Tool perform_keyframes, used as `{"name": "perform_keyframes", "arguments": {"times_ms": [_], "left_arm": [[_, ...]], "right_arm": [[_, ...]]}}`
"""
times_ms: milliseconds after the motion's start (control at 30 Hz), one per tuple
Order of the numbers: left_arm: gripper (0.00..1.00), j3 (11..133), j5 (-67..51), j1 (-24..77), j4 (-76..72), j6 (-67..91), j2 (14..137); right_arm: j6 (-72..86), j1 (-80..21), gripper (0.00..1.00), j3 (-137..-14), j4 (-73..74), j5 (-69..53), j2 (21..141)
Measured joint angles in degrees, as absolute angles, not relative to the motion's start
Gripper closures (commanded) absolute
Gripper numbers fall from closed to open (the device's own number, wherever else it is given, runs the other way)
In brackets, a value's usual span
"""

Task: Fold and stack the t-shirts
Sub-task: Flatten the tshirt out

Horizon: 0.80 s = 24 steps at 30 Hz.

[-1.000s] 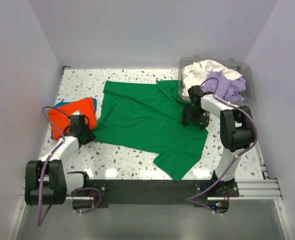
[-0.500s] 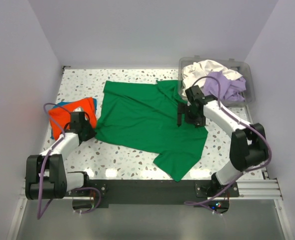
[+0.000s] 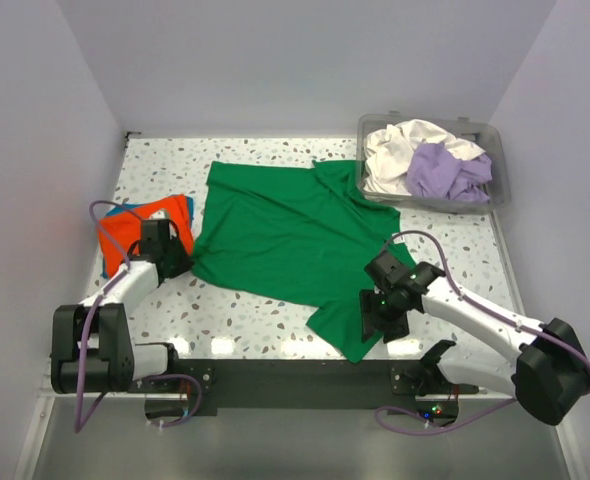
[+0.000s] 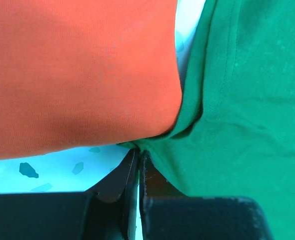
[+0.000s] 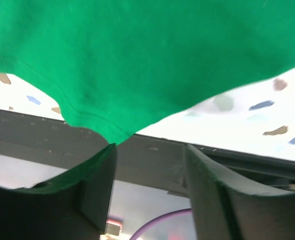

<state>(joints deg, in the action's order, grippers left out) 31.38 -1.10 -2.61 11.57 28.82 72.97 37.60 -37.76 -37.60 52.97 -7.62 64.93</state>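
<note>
- Counter of white speckled stone pattern carries a bright green cloth t-shirt, spread flat across its middle. One sleeve reaches the far right and a corner hangs toward the near edge.
- Folded orange cloth t-shirt lies at the left of the counter, just beside the green one. A blue cloth t-shirt shows as a thin edge beneath it on the far side.
- Clear plastic bin stands at the far right corner, touching the green sleeve. It holds a crumpled white cloth t-shirt and a crumpled lavender cloth t-shirt.
- Left gripper sits low at the left hem of the bright green cloth t-shirt, between it and the orange one.
- Left wrist view shows its jaws pressed nearly together, with the green hem pinched at the tips and orange cloth lying just beyond.
- Right gripper is at the near right of the counter, over the near corner of the green shirt.
- Right wrist view shows its fingers spread wide apart with nothing gripped between them. The green corner lies just ahead of them, its tip by one finger.
</note>
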Motion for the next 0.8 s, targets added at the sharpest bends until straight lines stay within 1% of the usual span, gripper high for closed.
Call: {"name": "perform_keyframes", "arguments": {"times_ms": [100, 300, 467, 700, 800], "left_arm": [[1.0, 31.38, -1.32, -2.61, 11.62, 28.4, 73.17], [1.0, 31.38, -1.61, -2.61, 11.66, 27.57, 73.19], [1.0, 31.38, -1.93, -2.61, 11.68, 27.33, 73.17], [1.0, 31.4, -2.37, -2.61, 11.94, 26.72, 73.17], [1.0, 31.42, -2.46, -2.61, 12.12, 26.33, 73.17]], "right_arm": [[41.28, -40.8, 0.45, -35.88, 52.69, -8.6, 63.66], [46.44, -48.1, 0.48, -35.22, 50.65, -8.99, 65.47], [48.6, -50.35, 0.51, -34.22, 48.07, -8.99, 66.17], [49.93, -55.13, 0.52, -33.41, 43.9, -8.73, 71.99], [50.13, -55.96, 0.53, -33.5, 43.83, -8.36, 72.01]]}}
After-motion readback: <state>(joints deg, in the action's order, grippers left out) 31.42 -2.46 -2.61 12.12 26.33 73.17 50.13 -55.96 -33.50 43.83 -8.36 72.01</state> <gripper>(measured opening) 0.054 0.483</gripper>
